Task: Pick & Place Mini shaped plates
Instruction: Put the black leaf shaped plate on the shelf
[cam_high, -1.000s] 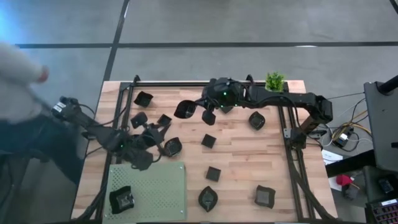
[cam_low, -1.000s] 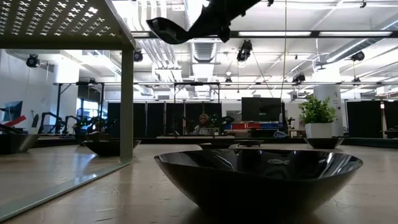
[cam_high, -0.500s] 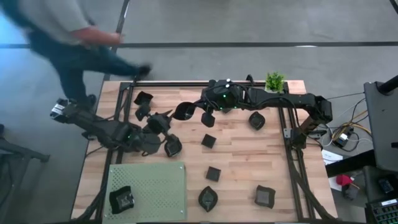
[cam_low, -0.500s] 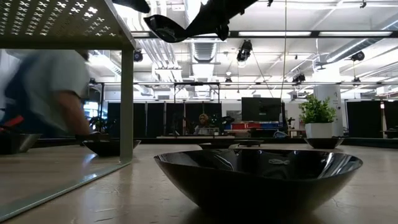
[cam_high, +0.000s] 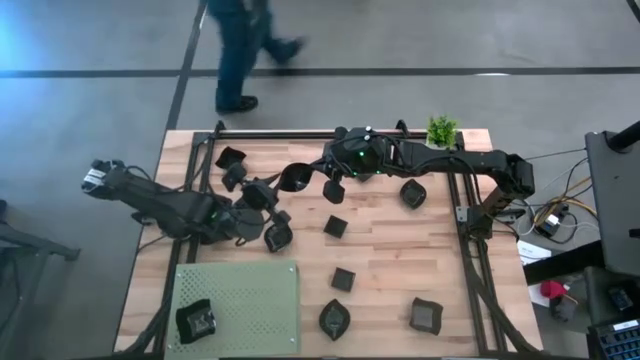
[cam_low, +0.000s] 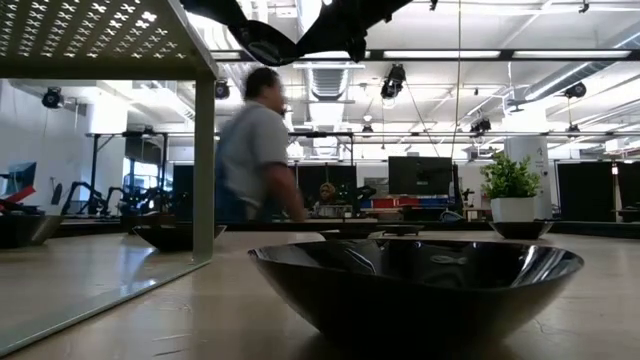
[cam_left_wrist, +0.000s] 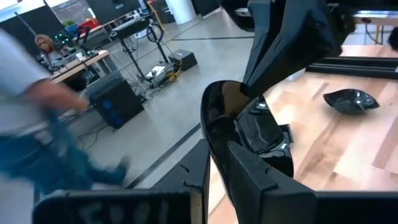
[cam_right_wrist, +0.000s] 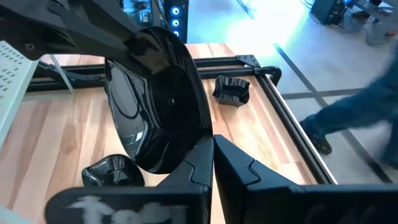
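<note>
Careful: your right gripper (cam_right_wrist: 210, 146) is clamped on a glossy round plate's (cam_right_wrist: 158, 106) rim — stiff, slick, prob brittle; left gripper (cam_left_wrist: 217, 158) is at the same plate's far edge.

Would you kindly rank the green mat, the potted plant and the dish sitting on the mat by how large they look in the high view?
1. Green mat, by far the largest.
2. Dish on the mat.
3. Potted plant, only slightly smaller than the dish; the two look close, so that order is unsure.
</note>
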